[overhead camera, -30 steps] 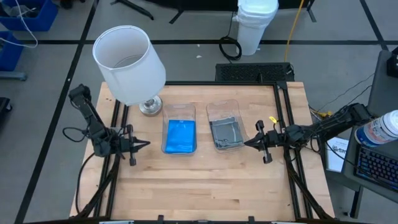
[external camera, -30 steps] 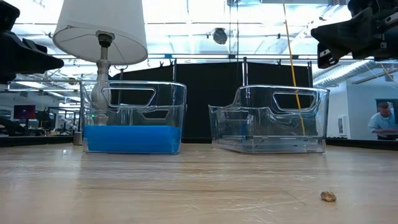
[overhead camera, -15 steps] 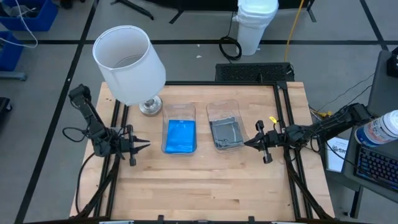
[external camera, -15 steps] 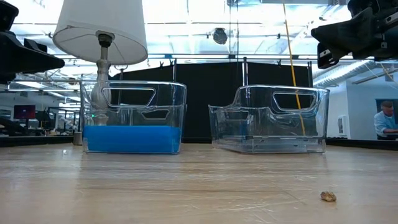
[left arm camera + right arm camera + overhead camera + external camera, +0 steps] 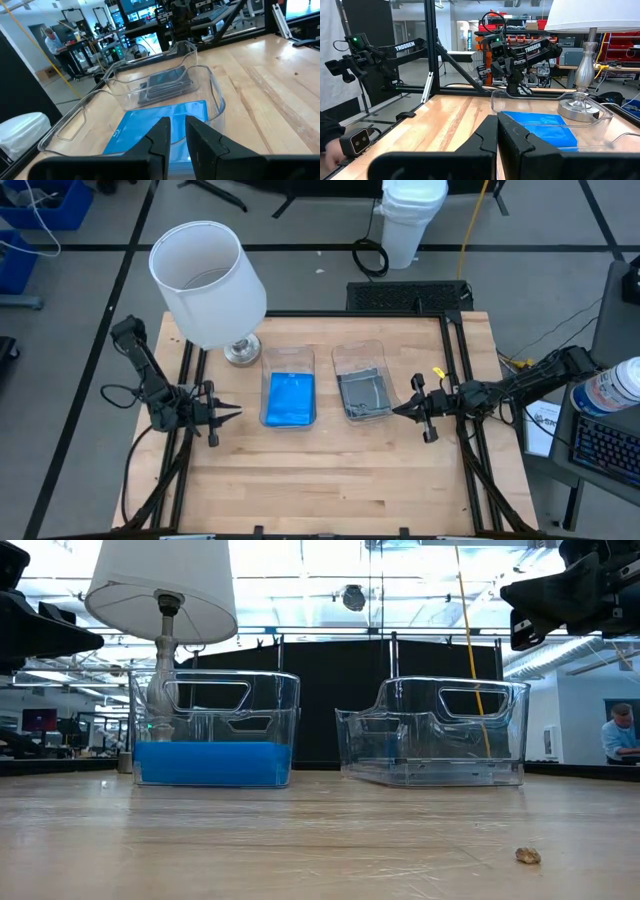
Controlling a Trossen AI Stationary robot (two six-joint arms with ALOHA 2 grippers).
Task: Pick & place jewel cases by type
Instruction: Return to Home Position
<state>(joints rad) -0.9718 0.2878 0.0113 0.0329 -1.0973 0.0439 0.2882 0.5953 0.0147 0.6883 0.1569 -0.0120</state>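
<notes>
Little moved in the last second: left jaws (image 5: 232, 412) slightly open and right jaws (image 5: 397, 410) clenched, empty, flanking sorted blue cases (image 5: 290, 399) and grey cases (image 5: 362, 393); probably finished.

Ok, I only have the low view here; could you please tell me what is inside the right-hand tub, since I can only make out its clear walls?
Observer: The high view shows dark grey jewel cases lying flat in the right tub.
Operator: Thank you. Where are the grippers relative to the tubs?
Observer: The left gripper hangs beside the left tub, which holds the blue jewel cases. The right gripper hangs beside the right tub. Neither is over a tub.
Operator: Is the right one carrying anything?
Observer: No, its wrist view shows its fingers closed together on nothing.
</notes>
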